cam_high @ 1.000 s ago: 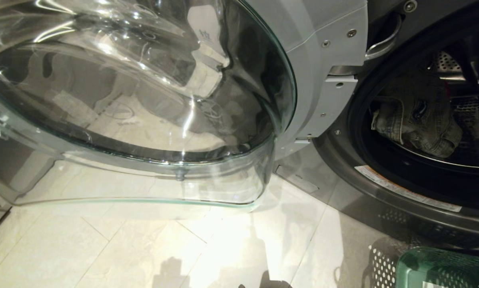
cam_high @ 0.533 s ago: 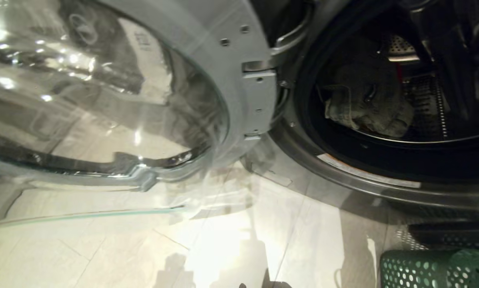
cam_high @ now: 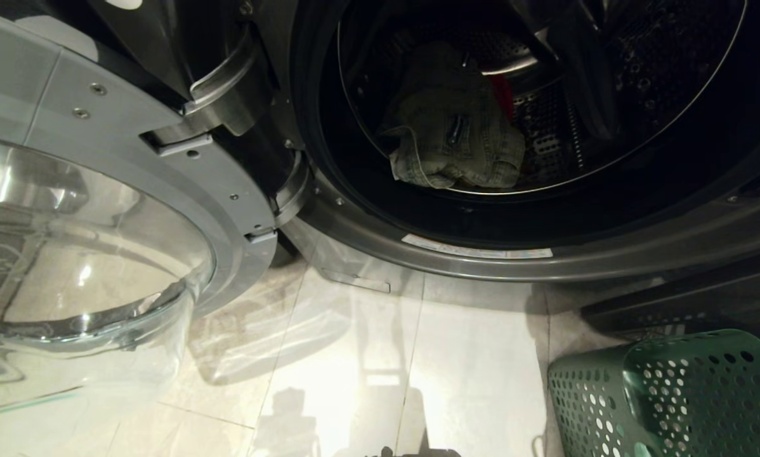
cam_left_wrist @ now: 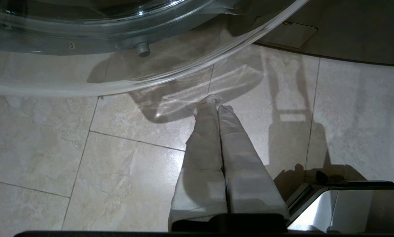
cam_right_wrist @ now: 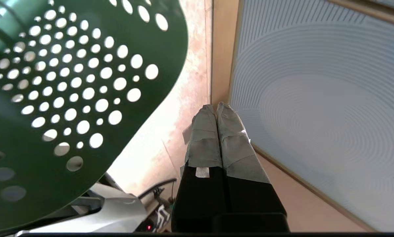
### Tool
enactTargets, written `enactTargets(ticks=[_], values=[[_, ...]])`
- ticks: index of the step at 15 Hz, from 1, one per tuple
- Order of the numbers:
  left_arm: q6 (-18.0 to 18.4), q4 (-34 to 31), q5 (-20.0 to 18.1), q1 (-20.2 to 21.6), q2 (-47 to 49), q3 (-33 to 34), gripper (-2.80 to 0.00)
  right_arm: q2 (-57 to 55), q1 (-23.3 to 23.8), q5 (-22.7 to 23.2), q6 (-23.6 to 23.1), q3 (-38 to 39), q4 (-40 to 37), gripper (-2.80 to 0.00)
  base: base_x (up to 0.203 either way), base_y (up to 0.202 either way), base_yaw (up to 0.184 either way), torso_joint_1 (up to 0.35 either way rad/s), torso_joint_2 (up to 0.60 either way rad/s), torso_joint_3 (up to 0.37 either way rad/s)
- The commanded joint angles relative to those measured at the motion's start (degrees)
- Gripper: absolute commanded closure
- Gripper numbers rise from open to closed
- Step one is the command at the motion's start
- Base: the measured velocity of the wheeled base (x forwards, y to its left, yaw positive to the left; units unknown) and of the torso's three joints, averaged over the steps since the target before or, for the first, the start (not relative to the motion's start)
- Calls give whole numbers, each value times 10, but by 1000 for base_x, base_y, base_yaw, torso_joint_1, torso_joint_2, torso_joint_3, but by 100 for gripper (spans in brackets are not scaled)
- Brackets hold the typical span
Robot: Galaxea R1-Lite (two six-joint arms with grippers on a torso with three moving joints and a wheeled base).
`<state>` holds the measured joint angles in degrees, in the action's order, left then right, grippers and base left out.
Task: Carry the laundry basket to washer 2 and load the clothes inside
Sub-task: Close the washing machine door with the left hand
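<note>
The washer [cam_high: 481, 254] stands with its glass door [cam_high: 82, 266] swung open to the left. Inside the dark drum lies an olive-green garment [cam_high: 456, 133] with a bit of red cloth [cam_high: 504, 92] behind it. The green perforated laundry basket [cam_high: 665, 393] sits on the floor at the lower right; its wall [cam_right_wrist: 62, 98] fills one side of the right wrist view. My right gripper [cam_right_wrist: 215, 107] is shut and empty beside the basket, pointing towards a pale panel. My left gripper [cam_left_wrist: 213, 103] is shut and empty, hanging over the floor tiles below the door glass [cam_left_wrist: 118, 59].
Pale floor tiles [cam_high: 367, 368] spread in front of the washer between the door and the basket. The open door juts out on the left. A ribbed light-blue panel [cam_right_wrist: 315, 98] stands close to the right gripper. Part of my base [cam_left_wrist: 348, 210] shows low down.
The whole head view has swung: the door has slid to the left, the drum opening has come to the centre, and more of the basket shows at the lower right.
</note>
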<state>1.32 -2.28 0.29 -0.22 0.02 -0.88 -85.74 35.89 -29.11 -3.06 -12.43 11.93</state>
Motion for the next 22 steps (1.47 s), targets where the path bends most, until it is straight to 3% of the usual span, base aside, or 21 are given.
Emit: enactTargets(ticks=[1,5,10,15,19,22], values=[[0,0,0,0,0,0,0,43,-6,15,-2,8,2,0,0,0,0,0,0,0],[0,0,0,1,0,0,0,133,-33,103,-3,4,3,0,0,0,0,0,0,0],[0,0,1,0,0,0,0,272,-116,233,-16,2,9,0,0,0,0,0,0,0],[0,0,0,1,0,0,0,393,-206,335,-58,2,108,0,0,0,0,0,0,0],[0,0,1,1,0,0,0,470,-291,357,-103,68,133,0,0,0,0,0,0,0],[0,0,1,1,0,0,0,555,-307,352,-102,117,103,0,0,0,0,0,0,0]])
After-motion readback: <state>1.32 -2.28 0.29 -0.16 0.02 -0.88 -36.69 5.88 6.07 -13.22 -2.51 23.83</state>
